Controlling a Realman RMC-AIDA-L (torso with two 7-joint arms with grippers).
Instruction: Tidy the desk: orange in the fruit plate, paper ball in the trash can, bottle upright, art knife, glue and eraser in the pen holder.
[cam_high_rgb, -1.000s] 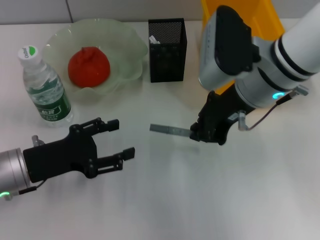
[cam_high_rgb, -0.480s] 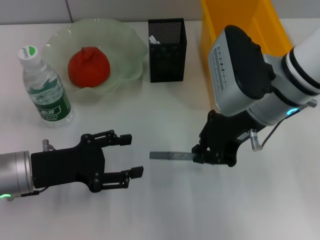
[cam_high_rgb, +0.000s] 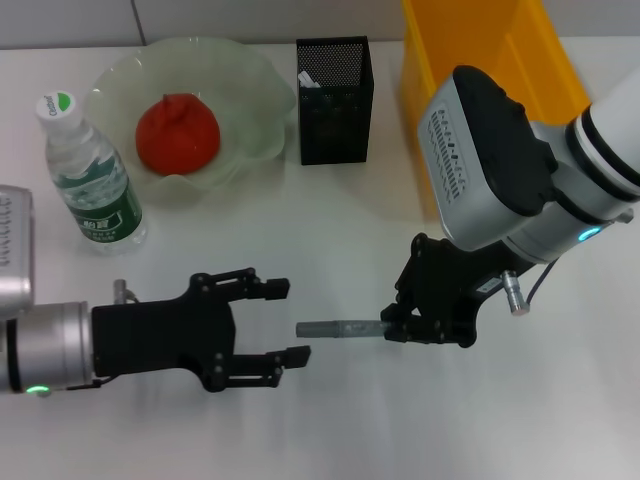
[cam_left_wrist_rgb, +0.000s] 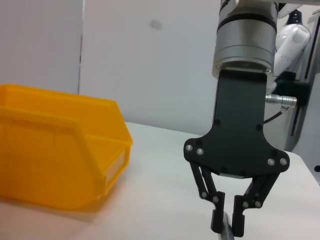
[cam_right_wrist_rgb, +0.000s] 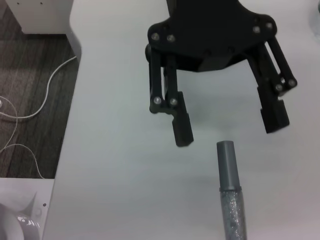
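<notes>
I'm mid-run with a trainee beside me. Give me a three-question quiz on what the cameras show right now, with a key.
1. True or false: the orange lies in the fruit plate.
2. Which gripper holds the grey stick-shaped item?
A. left gripper
B. right gripper
C. neither
3. Fill the blank: the bottle stands ____ beside the fruit plate.

Key:
1. True. The fruit sits inside the green dish.
2. B. The right gripper is shut on one end, and the free end points toward the open left gripper, which is apart from it.
3. Upright, cap at the top.
</notes>
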